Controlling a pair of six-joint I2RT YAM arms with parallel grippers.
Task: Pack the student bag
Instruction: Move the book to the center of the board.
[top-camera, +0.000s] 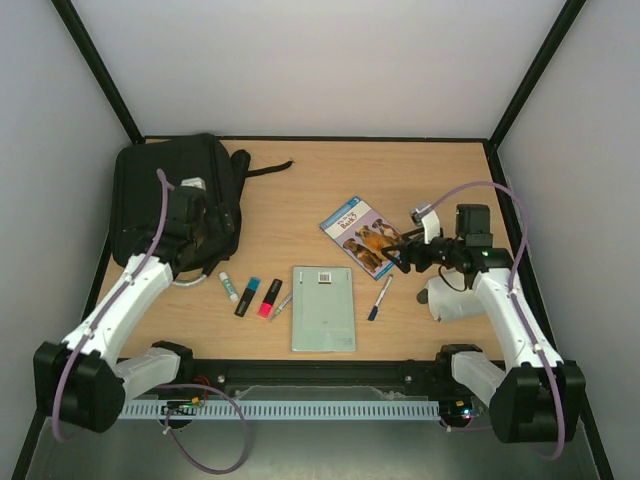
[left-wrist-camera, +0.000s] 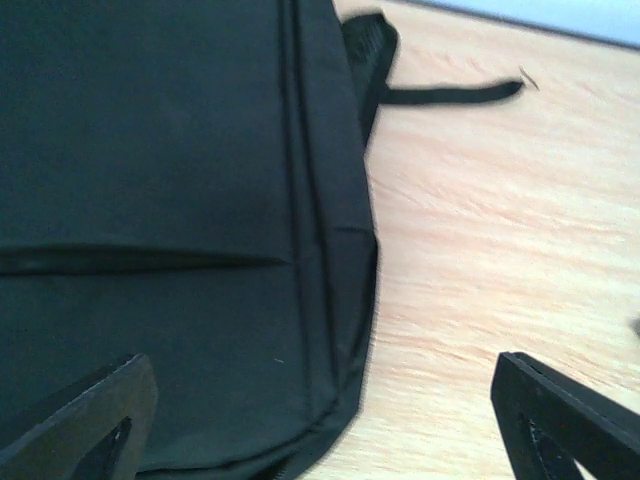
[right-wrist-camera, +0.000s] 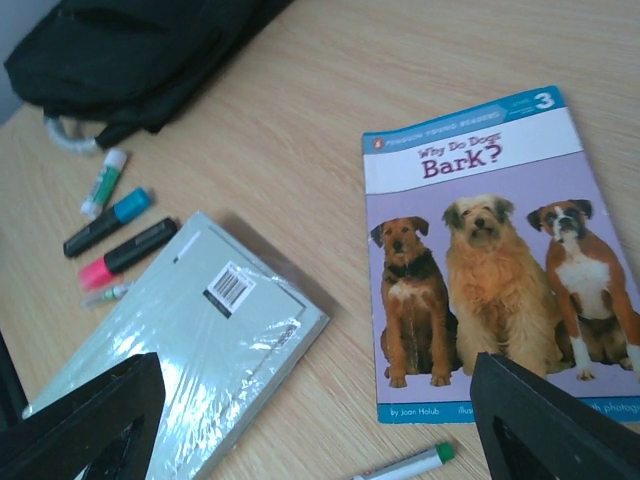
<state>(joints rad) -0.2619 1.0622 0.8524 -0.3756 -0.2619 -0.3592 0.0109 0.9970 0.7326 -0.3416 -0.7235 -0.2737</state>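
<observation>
The student bag (top-camera: 150, 195) is a large black fabric bag lying flat at the back left, with its grey curved handle (top-camera: 190, 280) at the near edge. My left gripper (top-camera: 197, 228) is open and empty over the bag's near right corner. In the left wrist view the bag (left-wrist-camera: 170, 220) fills the left side, with the gripper (left-wrist-camera: 325, 425) straddling its edge. My right gripper (top-camera: 400, 256) is open and empty just above the dog book (top-camera: 360, 233). In the right wrist view the gripper (right-wrist-camera: 320, 430) hangs above the table between the book (right-wrist-camera: 490, 250) and a grey wrapped notebook (right-wrist-camera: 190, 340).
A glue stick (top-camera: 229, 287), blue highlighter (top-camera: 247, 296), pink highlighter (top-camera: 269, 298) and thin pen (top-camera: 282, 304) lie left of the notebook (top-camera: 323, 308). A marker (top-camera: 380, 297) lies to its right. A black strap (top-camera: 268, 167) trails from the bag. Walls enclose the table.
</observation>
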